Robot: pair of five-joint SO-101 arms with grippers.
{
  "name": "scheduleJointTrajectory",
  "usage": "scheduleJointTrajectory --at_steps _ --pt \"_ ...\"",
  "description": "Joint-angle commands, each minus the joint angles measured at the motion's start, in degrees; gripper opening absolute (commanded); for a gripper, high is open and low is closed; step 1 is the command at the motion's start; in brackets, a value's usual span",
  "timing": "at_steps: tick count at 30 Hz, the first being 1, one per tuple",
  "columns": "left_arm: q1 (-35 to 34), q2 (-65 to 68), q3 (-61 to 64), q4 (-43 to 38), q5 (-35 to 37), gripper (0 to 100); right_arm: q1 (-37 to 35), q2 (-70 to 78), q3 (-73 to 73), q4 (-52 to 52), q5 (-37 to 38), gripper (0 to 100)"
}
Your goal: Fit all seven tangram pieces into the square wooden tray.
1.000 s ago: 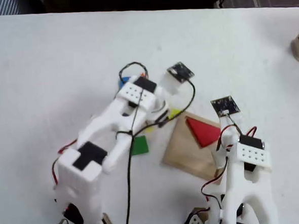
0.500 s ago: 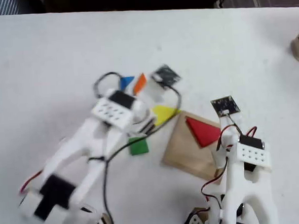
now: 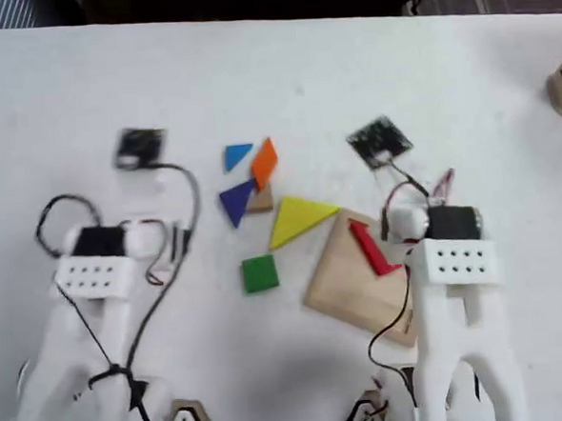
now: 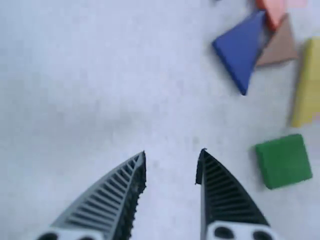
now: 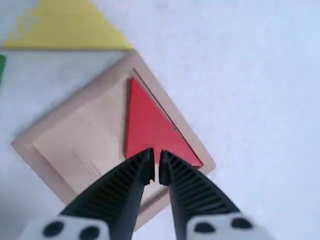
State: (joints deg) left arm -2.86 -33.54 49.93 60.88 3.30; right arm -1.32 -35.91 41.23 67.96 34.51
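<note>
Right wrist view puts the square wooden tray (image 5: 75, 145) straight beneath the right jaws. I see the red triangle (image 5: 150, 125) lying inside it against one rim, directly ahead of the jaw tips. Those jaws are pressed almost together, with only a sliver between them and nothing pinched. Whether the tips touch the red piece I cannot tell. Beyond the tray's far corner from these jaws, the yellow triangle (image 5: 65, 25) lies on the bench (image 5: 250, 60), just beside the rim.

The left jaws are partly open over bare bench, holding nothing. Off to one side of them sits the green square (image 4: 284, 160). Farther ahead on that same side lie the blue triangle (image 4: 242, 47), a tan triangle (image 4: 277, 50) touching it, and an orange piece (image 4: 272, 10). On the high view a small light-blue triangle (image 3: 237, 155) lies just beside the orange piece, well apart from both jaws.
</note>
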Motion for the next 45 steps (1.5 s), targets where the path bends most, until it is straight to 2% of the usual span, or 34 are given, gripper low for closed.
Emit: scheduleJointTrajectory --at_steps 1,2,6,11,21,24,33,45 --pt "-9.19 -2.24 3.87 -8.88 2.81 7 -4.18 0.13 -3.43 -4.62 -5.63 2.0" --pt "-10.33 -2.24 4.92 -10.64 2.9 2 -4.97 0.92 -3.34 -6.37 -7.47 2.0" --pt "-11.21 -2.24 7.03 -13.54 3.16 3 -7.08 9.63 -3.87 -14.73 -12.66 1.9" --pt "-11.38 -2.15 7.47 -14.77 3.16 2 -9.1 25.89 -8.53 -23.96 -13.36 1.9" --pt "-11.12 -2.15 10.2 -19.87 3.25 2 -8.92 54.11 -31.74 -20.62 -12.84 1.9" --pt "-11.12 -2.15 10.2 -19.87 3.25 2 -9.45 58.42 -35.52 -16.66 -9.41 1.9" --pt "-11.12 -2.15 10.37 -19.87 3.25 2 -9.1 58.95 -35.6 -5.49 -3.34 1.9" --pt "-11.12 -2.15 10.46 -19.96 3.25 2 -11.3 39.25 -16.0 -8.31 -2.02 1.9"
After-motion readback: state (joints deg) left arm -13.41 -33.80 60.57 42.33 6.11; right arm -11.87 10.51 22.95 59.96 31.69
